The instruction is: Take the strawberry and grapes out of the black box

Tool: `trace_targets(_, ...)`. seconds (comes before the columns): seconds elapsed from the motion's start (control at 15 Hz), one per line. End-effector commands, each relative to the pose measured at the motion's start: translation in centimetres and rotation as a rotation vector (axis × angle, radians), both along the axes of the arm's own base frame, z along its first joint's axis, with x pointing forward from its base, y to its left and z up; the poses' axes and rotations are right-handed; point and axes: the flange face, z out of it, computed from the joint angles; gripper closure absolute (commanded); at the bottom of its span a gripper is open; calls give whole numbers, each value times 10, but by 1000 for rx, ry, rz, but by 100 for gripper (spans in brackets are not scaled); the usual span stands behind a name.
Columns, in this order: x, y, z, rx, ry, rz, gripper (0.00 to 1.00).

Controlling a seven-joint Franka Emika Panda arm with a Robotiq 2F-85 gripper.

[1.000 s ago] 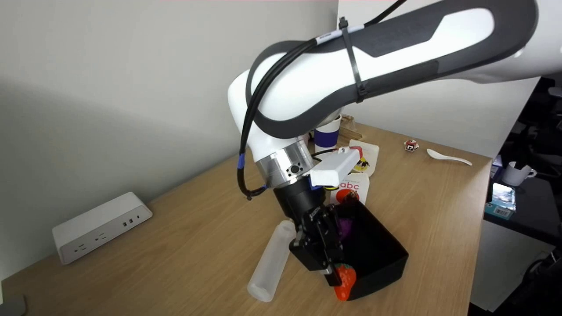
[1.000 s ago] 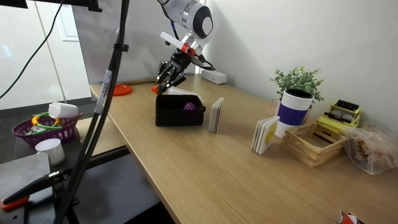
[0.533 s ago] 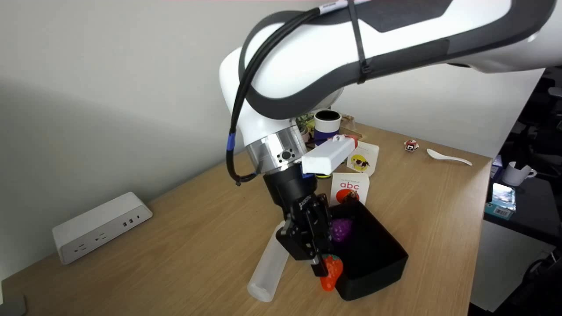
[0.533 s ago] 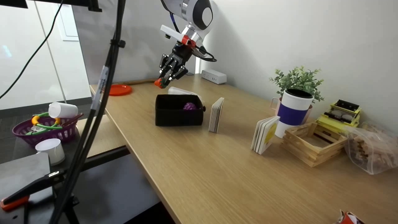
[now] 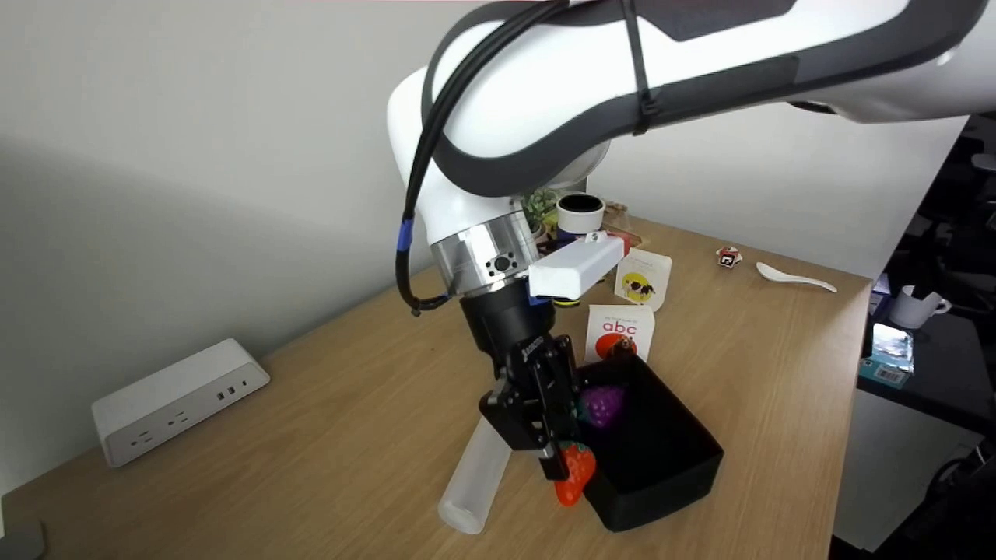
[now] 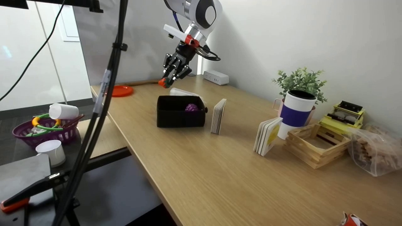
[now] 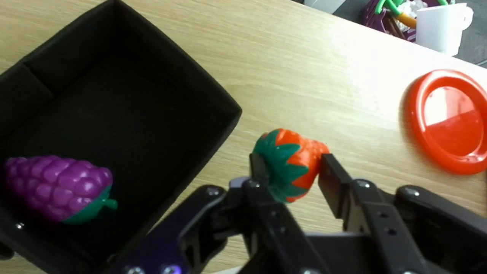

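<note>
The black two-fingered claw (image 7: 292, 167) has the red-orange plastic-looking strawberry with green leaves (image 7: 304, 152) pinched between its tips, squeezed in as far as it'll go. So the strawberry's outside the open-topped black rectangular box (image 7: 179, 83), and I think up off the pale wood table (image 7: 312, 83), but how high I can't tell. Biggest worry: those sides are round and shiny, so a knock could twist it or squirt it loose.

Clock directions are from the claw in the wrist view. The box's nearest corner is just beside it, between 10 and 11 o'clock; swing that way too low and I'd expect the strawberry to clip the wall.

Over at 9, inside the box, is the purple lumpy toy grape cluster with a green stem (image 7: 61, 186), so half the job's left imo. It's near the wall, so a claw dropping in might hit the rim first.

Between 2 and 3 there's a round red plastic dish (image 7: 454, 129). Let go of the strawberry too high, there or on the wood, and it'll probably bounce, maybe toward the table edge at 1.

In an exterior view a translucent whitish tube (image 5: 476, 482) lies at 9 o'clock from the claw; bump it and it may roll.
</note>
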Motion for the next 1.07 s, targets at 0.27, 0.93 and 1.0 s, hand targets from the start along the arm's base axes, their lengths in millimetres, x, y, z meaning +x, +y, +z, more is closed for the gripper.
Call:
trace_targets(0.27,3,-4,-24,-7,13,-21,14)
trace_targets(0.93,15,-19,-27,-144,-82,-104,0)
trace_targets(1.0,18,-23,-27,-162,-103,-123,0)
